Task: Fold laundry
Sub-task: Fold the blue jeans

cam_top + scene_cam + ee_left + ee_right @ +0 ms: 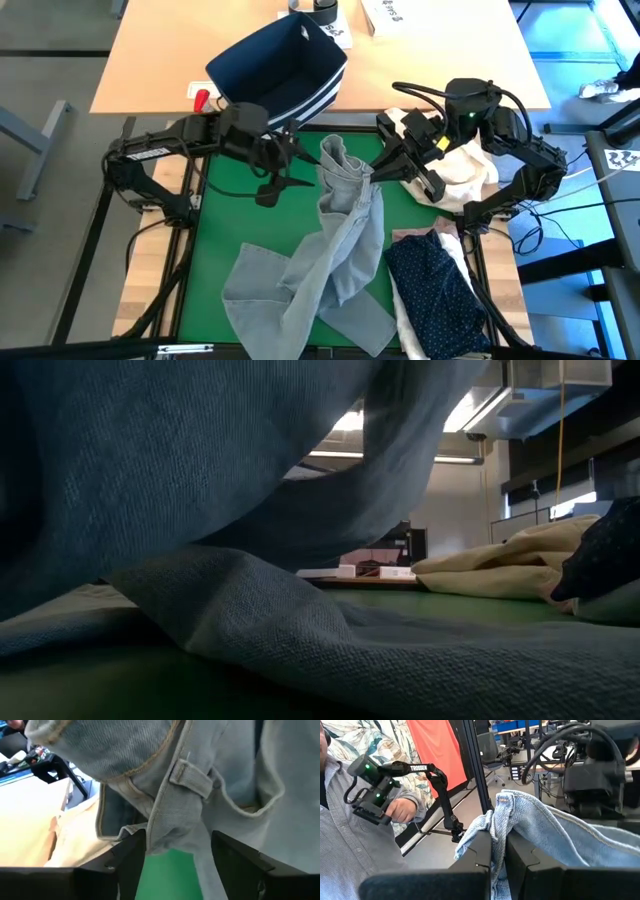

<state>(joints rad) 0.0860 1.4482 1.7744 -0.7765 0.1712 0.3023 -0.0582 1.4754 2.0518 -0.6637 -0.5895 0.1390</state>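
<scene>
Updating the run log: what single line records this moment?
right gripper: shut on light grey denim jeans, lifted | left gripper: open at waistband

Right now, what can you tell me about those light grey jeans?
The light grey denim jeans are soft, with tan stitching and belt loops. Their waistband is lifted above the green table mat, while the crumpled legs trail down across it. The right pincer is shut on the waistband. The left pincer stands open around a fold of it. One leg lies near the navy white-dotted shirt.

One word could be read: "TROSSEN", in white letters along the slim black handheld arm [422, 769] a person gripped.
</scene>
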